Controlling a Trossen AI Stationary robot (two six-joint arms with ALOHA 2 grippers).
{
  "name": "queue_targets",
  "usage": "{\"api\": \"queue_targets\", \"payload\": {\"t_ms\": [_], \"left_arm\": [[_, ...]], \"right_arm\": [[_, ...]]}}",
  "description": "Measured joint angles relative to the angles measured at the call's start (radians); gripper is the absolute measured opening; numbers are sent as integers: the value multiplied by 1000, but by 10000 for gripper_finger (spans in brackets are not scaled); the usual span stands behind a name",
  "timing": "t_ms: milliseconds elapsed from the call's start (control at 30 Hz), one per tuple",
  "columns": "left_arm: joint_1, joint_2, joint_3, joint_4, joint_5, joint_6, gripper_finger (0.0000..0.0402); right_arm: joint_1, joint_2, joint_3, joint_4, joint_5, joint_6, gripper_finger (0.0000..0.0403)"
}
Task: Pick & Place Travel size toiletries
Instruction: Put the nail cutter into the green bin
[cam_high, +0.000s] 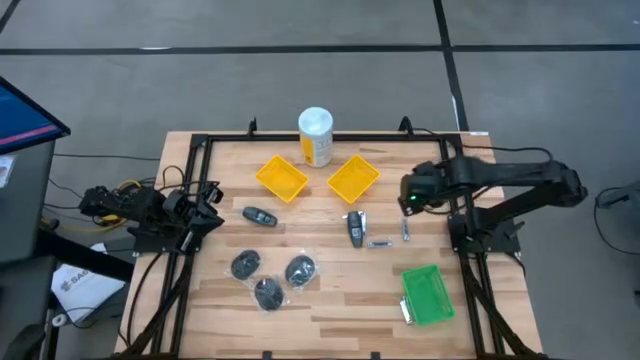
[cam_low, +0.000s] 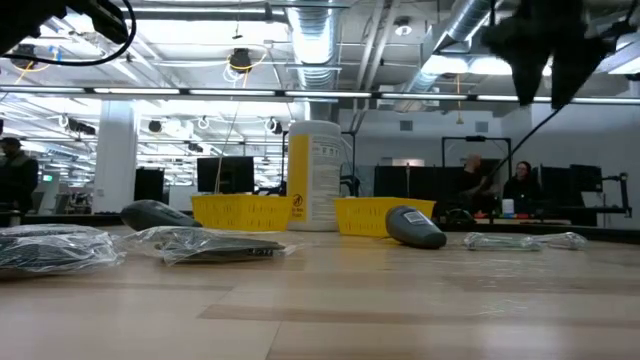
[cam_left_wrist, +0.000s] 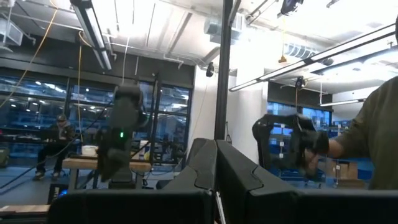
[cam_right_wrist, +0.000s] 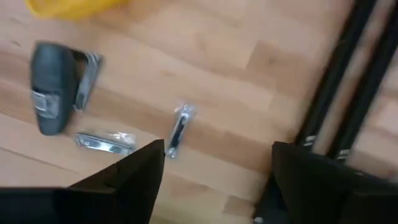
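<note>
Nothing looks placed yet; the three dark grey plastic-wrapped discs, two black oblong pieces and tiny silver pieces all lie loose on the wooden table; the right end effector, fingers apart, hovers above the silver pieces; the left end effector waits at the table's left edge, fingers together.

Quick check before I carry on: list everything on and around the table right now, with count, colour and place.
Wrapped discs: three, dark grey, front left of centre.
Oblong pieces: two, black; one left of centre, one near centre.
Small metal pieces: four, silver; one beside the central oblong piece, two right of it, one at the green bin's left edge.
Trays: two, yellow; left tray and right tray toward the back.
Canister: one, yellow with white cap, back centre.
Green bin: one, front right.
Table: one, light wood.
Left gripper: at left edge, waiting.
Right gripper: fingers open, raised over the silver pieces.
</note>
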Motion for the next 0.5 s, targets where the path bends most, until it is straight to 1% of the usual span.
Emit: {"api": "queue_targets", "payload": {"t_ms": [100, 300, 500], "left_arm": [[0, 0, 0, 1, 0, 0, 2], [0, 0, 0, -1, 0, 0, 2], [0, 0, 0, -1, 0, 10, 2]], "right_arm": [[-16, 27, -111, 94, -49, 0, 285], [-45, 63, -296, 378, -155, -3, 285], [-44, 125, -414, 503, -218, 16, 285]]}}
